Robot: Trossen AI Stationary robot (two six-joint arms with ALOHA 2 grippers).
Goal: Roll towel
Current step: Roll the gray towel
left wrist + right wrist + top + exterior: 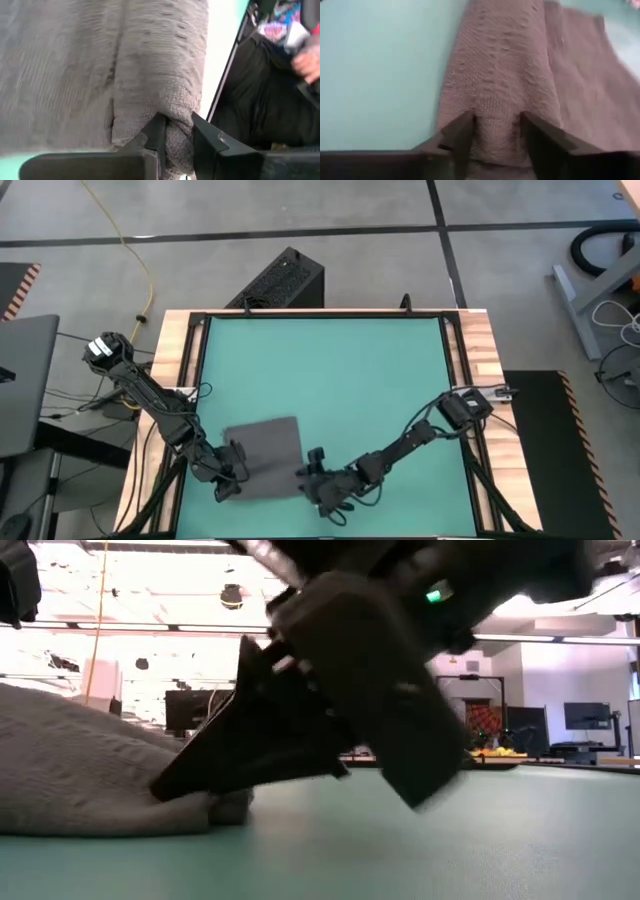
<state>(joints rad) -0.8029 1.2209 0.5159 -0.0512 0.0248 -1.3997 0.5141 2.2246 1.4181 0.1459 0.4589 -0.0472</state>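
The dark grey towel [265, 452] lies on the green mat [330, 370] near the table's near left part. Its near edge is turned over into a thick roll [500, 85] that rests on the mat. My left gripper [234, 480] is at the roll's left end, shut on it. At the roll's right end is my right gripper [312, 470], open, slanting down, with one finger on each side of the roll [120, 790]. My left gripper pinches the rolled edge's left end [178, 117] between its two fingers, several layers thick. It comes from the table's left, slanting down, and its fingers point along the roll. The roll lies on the mat. My right gripper's fingers [462, 131] flank the roll's right end [500, 125]; whether they touch it I cannot tell.
A black box [285, 280] stands on the floor beyond the far edge. Black rails [480, 360] border the mat. A person's hand [307, 62] shows beyond the table's near edge. Bare mat lies to the far side and to the right of the towel.
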